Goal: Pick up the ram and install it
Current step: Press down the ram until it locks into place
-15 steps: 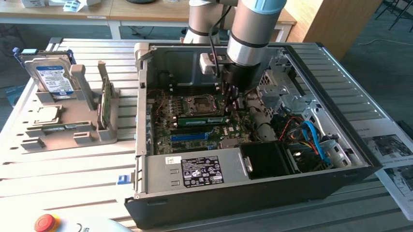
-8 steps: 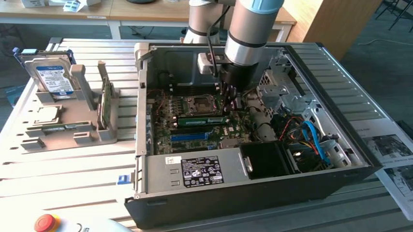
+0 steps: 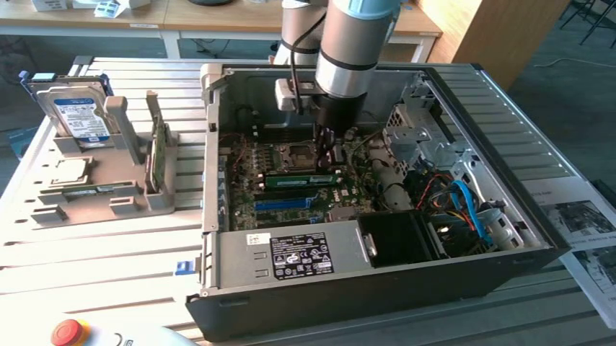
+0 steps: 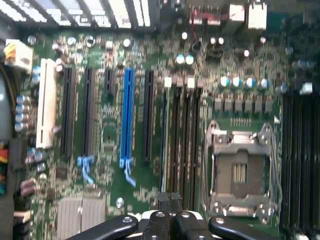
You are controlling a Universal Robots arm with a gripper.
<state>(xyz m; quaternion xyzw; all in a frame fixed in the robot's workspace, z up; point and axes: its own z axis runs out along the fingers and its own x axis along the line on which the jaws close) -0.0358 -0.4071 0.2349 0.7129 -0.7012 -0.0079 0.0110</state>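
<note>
Nearest the exterior camera sits a red emergency stop button (image 3: 69,332) on the slatted table (image 3: 106,259), to the left of the open computer case (image 3: 385,288) with its labelled power supply (image 3: 293,256) along the near wall. From my remote seat I see the gripper (image 3: 327,138) lowered into the case over the motherboard (image 3: 288,205), its fingers pressed together with nothing between them; the wrist view shows the two dark fingertips (image 4: 170,200) meeting above the board. A green ram (image 3: 300,178) lies seated along the memory slots just near of the gripper, beside the CPU socket (image 4: 239,172), so I judge the stick is already in its slot and the fingers are at or just above its upper edge. My worry is uneven seating: if the closed fingers bear on one end only, the stick could tilt in the slot and a latch could stay unlocked, or too hard a push could flex the board. I cannot tell from either view whether the latches are closed. Clearance is tight too, since the drive cage (image 3: 423,137) stands close on the right and a bundle of blue and orange cables (image 3: 467,205) lies right of the slots. Well apart on the left, a grey fixture (image 3: 106,180) holds a blue-labelled hard drive (image 3: 79,115) upright, clear of the arm. The long blue slot (image 4: 128,117) lies in front of the memory slots.
</note>
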